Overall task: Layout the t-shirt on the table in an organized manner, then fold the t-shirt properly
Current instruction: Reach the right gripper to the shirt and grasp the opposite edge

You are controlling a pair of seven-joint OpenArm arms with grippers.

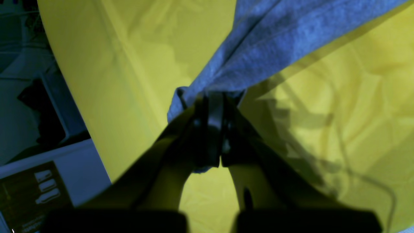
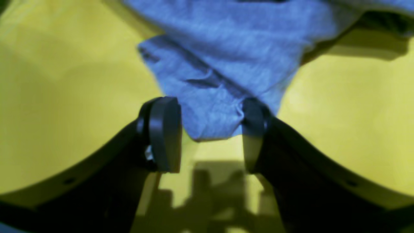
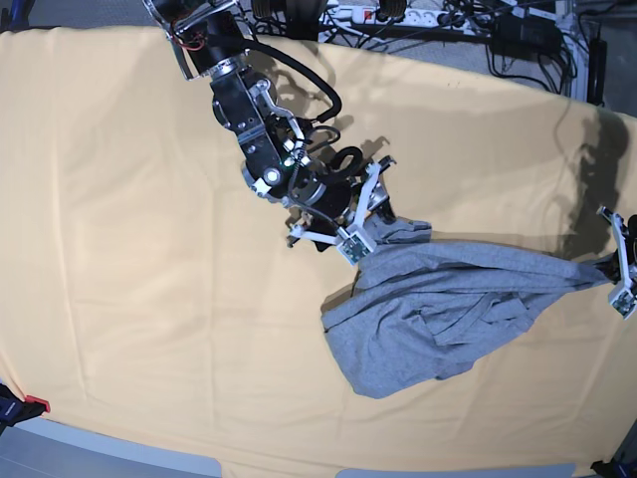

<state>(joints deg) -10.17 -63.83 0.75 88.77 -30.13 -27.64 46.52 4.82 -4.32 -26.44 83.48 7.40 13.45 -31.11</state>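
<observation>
One t-shirt [image 3: 438, 309] hangs bunched and twisted between the two arms, its lower bulk sagging onto the bench [image 3: 129, 249] while a stretched corner runs off toward the base view's right edge. No lettering shows; only plain grey folds are visible.

At that far corner the left pincer [image 1: 212, 106] is clamped tight on a gathered bit of the t-shirt, the cloth pulled taut away from it. The right pincer [image 2: 210, 129] stands with its jaws apart, a loose corner of fabric lying between the pads (one pad seems to brush the cloth, though nothing is pinched). By my reading, the layout step is far from done: the garment is a crumpled rope, not a flat shape.

Risks from here, as I judge them: if the right pincer closes on several layers at once, spreading will only drag the bundle sideways. If the left arm pulls further, its small bite of fabric may slip free. The bench's cover could also get snagged and wrinkled up with the shirt.
</observation>
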